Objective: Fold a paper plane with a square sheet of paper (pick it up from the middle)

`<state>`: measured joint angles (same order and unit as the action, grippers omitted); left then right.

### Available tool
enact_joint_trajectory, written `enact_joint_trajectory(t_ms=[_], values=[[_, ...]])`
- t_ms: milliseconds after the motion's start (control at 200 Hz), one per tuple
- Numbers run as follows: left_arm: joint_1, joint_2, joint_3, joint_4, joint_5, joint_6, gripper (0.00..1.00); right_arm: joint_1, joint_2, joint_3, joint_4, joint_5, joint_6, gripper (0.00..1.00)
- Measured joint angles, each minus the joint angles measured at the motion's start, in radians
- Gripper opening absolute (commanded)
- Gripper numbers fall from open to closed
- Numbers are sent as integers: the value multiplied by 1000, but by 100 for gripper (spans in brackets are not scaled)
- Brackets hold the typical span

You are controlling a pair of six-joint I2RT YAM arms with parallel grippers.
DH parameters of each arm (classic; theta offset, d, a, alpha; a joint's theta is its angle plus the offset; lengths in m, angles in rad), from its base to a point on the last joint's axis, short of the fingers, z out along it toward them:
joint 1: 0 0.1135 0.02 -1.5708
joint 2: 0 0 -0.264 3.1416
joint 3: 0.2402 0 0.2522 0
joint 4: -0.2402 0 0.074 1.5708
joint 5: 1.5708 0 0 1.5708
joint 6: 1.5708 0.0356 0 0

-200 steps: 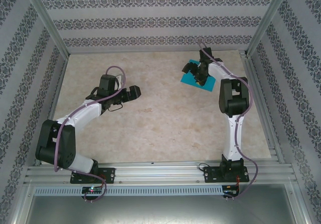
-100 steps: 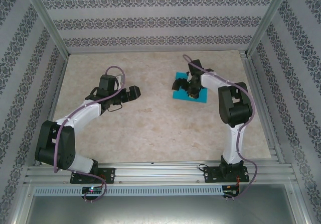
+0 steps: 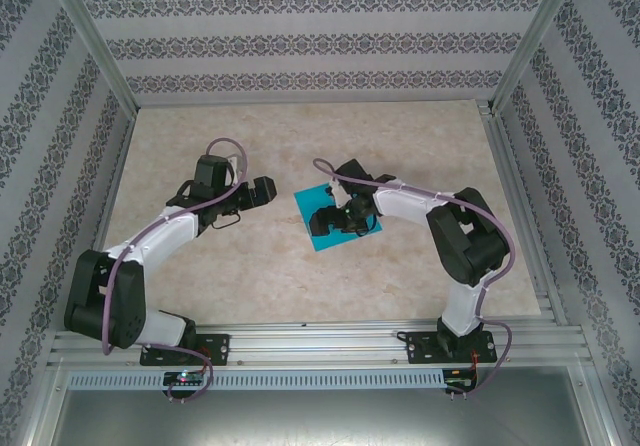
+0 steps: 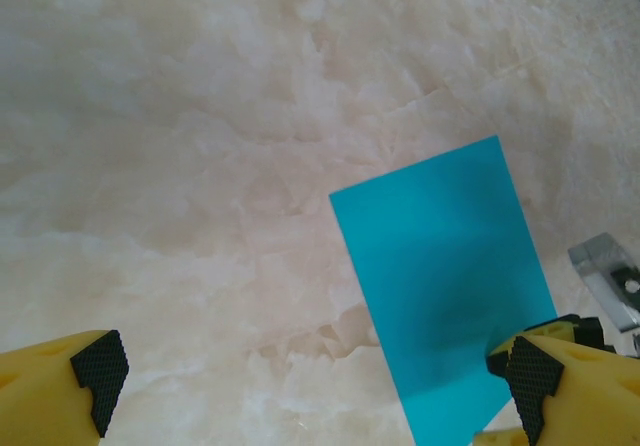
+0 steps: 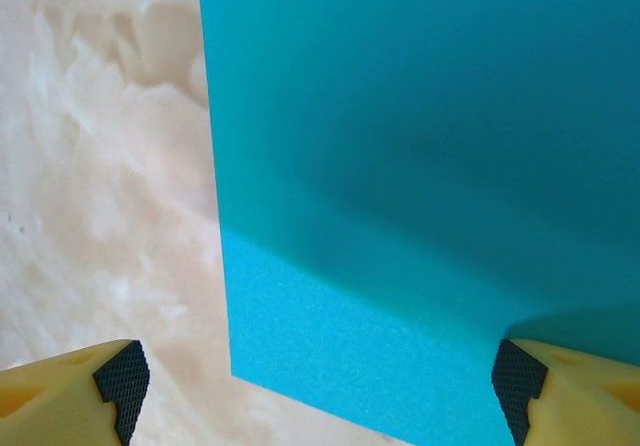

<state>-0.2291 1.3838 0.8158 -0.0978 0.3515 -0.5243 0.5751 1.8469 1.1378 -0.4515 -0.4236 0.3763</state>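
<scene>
A robot work cell seen from above, enclosed by walls (image 3: 300, 26) papered in grey floral stripes and edged by a silver metal frame (image 3: 300, 344). Its floor is a pale, marble-patterned counter (image 3: 250, 276).

Two white and black arms rise from the near edge. The left arm (image 3: 150, 241) bends up and to the right. The right arm (image 3: 450, 236) reaches inward and to the left, toward the middle of the counter.

The square sheet of paper (image 3: 310, 206) (plain turquoise, unfolded) lies flat on the counter directly beneath the right end effector (image 3: 325, 222), and just to the right of the left end effector (image 3: 262, 190) with a strip of bare counter between them.

In the right wrist view the right end effector (image 5: 315, 376) has its fingers spread wide and grips nothing. The sheet (image 5: 420, 166) fills the space ahead of it, with one straight edge running away from the camera and a corner near the left finger. Whether a finger touches the paper cannot be told.

In the left wrist view the left end effector (image 4: 310, 376) is also spread wide and empty, with bare counter between its fingers. The sheet (image 4: 440, 286) lies ahead and to its right, its near end passing behind the right finger.

The fingers are yellow with black textured pads (image 5: 122, 374).
</scene>
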Motion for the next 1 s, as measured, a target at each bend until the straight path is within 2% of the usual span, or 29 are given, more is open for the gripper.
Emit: enact_joint_trajectory(t_ms=[270, 505, 704, 869, 999], values=[[0, -18, -27, 5, -5, -6, 100, 10, -78, 35, -38, 107, 65, 92], [0, -18, -37, 8, 8, -8, 100, 1, 37, 167, -30, 200, 122, 91], [0, -18, -40, 10, 14, -8, 100, -17, 82, 154, -29, 241, 180, 90], [0, -18, -69, 30, 19, -8, 100, -5, 52, 63, 69, 287, 336, 90], [0, -18, -82, 37, 32, -12, 100, 53, -7, -36, 164, 351, 510, 91]])
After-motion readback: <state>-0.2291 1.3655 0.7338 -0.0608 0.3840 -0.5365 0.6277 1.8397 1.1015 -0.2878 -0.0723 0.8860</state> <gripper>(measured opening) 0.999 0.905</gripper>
